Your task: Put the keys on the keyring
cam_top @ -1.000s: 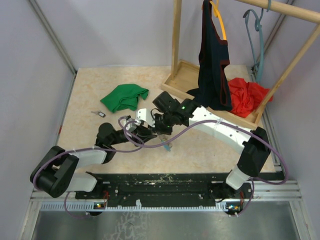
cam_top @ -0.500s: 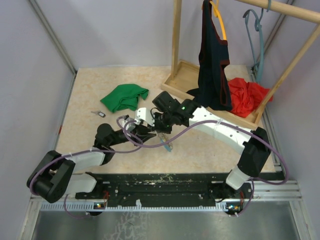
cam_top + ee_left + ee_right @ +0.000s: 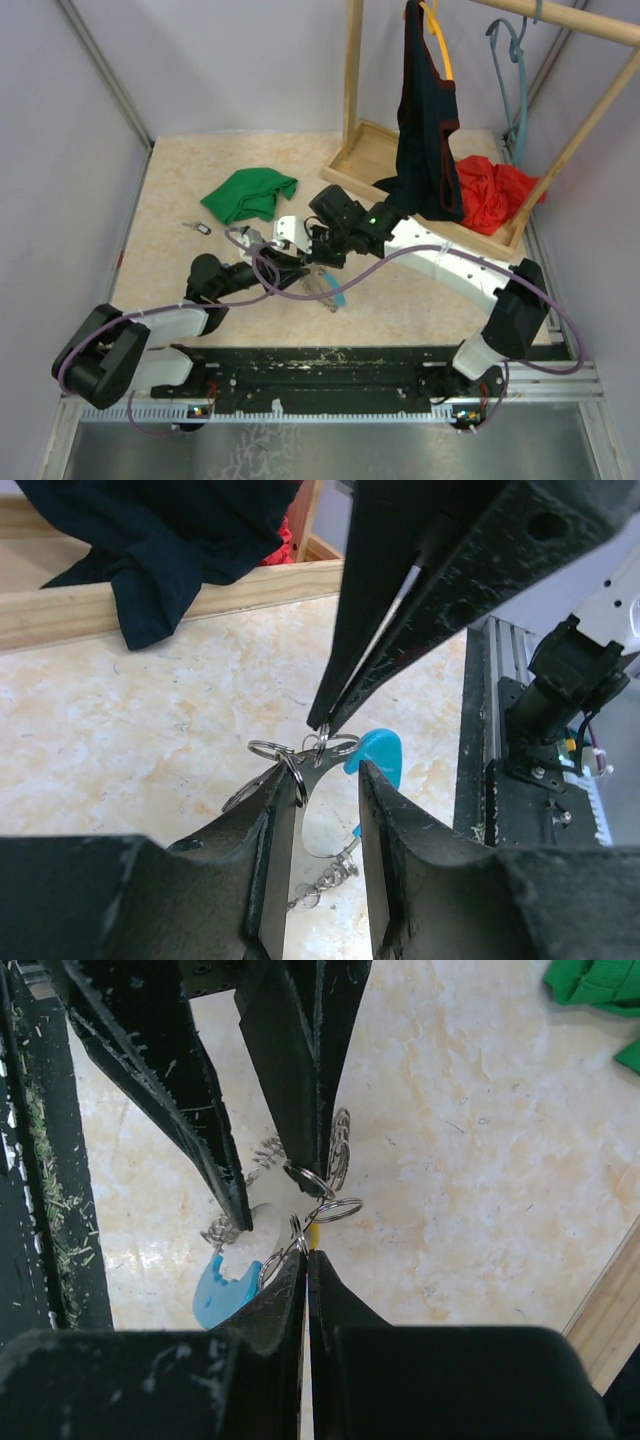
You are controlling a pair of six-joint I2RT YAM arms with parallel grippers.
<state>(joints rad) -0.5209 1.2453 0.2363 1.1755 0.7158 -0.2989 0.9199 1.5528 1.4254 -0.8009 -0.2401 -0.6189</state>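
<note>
Task apparently midway: right tool (image 3: 305, 1252), closed, pinches the keyring (image 3: 338, 1207) while the left tool (image 3: 325, 775) stands open beside it; one key (image 3: 197, 227) lies unthreaded on the counter (image 3: 180, 190).

keyring (image 3: 322, 746) partly behind left tool (image 3: 324, 772); small dark object (image 3: 197, 228) too small to identify

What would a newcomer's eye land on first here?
Probably the two black grippers nose to nose mid-table: the right gripper is pinched shut on a bunch of small metal rings. The left gripper has its fingers apart right beside them, next to a blue tag. Then the colours behind: a green cloth back left, and a red cloth under a dark garment hanging on the wooden rack back right.
</note>
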